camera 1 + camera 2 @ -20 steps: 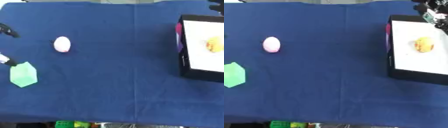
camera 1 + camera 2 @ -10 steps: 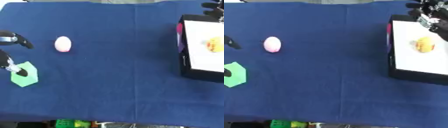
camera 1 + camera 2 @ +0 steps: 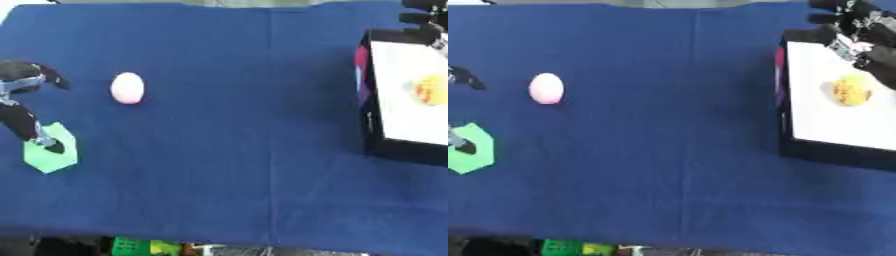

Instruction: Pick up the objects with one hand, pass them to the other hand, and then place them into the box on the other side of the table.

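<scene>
On the blue table, the left hand, fingers spread, hovers over the green block at frame left, apparently to grasp it.

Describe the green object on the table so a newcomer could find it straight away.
Start at the blue table and go to its left edge, far from the box. Below the pink egg lies the green block, under the left hand. It is flat-sided and green; the egg is round.
</scene>
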Controlling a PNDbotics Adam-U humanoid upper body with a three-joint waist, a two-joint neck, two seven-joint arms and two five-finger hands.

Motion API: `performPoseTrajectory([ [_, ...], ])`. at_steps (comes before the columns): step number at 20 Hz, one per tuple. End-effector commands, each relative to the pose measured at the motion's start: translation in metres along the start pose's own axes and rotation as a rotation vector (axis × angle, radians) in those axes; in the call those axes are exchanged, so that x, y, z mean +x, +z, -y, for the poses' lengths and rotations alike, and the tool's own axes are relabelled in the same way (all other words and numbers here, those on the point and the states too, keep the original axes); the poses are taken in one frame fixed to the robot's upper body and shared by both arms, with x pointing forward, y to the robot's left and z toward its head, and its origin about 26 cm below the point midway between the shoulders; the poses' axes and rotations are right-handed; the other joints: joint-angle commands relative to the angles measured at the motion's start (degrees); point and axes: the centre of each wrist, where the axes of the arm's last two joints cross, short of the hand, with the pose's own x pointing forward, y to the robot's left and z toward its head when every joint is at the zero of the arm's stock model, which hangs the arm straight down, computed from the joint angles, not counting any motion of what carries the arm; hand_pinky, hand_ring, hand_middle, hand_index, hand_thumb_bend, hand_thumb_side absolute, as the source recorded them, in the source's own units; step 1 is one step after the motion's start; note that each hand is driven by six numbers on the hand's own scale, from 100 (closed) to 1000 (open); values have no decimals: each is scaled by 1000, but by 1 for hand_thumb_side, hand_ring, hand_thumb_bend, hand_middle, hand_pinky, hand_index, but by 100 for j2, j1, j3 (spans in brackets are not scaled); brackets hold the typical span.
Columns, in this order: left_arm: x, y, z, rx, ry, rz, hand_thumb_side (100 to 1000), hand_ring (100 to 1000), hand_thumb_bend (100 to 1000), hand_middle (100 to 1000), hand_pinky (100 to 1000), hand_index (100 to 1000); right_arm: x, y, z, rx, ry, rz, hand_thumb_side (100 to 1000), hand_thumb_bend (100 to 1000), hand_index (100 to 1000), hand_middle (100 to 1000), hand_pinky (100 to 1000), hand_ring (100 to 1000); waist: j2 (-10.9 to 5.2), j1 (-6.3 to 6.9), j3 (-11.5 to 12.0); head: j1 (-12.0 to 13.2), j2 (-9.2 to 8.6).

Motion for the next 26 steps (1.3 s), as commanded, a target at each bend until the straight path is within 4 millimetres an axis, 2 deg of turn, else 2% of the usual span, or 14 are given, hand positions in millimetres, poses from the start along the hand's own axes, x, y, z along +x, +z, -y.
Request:
performPoseTrajectory([
  [1,-7,4,-4,-2,-11,-25,372,955,794,828,937,897,6,0,5,-1,32,3,404,100,1000,1000,1000,1000,-150,-5,0,28,17],
  [10,-10,36,-22,44,66,31,390,957,708,821,956,896,4,1,4,8,49,-9,411,100,1000,1000,1000,1000,-136,-8,10,44,47],
  [15,-9,58,-16,-16,44,38,330,959,758,825,946,893,2,2,3,11,54,-16,415,100,1000,1000,1000,1000,-123,7,2,67,60],
  [22,-16,54,6,-36,-6,-42,227,960,794,828,932,898,0,3,1,19,59,-23,414,100,1000,1000,1000,1000,-123,-21,-19,103,34],
  [26,-20,47,12,-1,-28,-77,208,960,799,828,930,900,-2,3,-1,24,61,-29,418,100,1000,1000,1000,1000,-119,-37,-16,107,41],
])
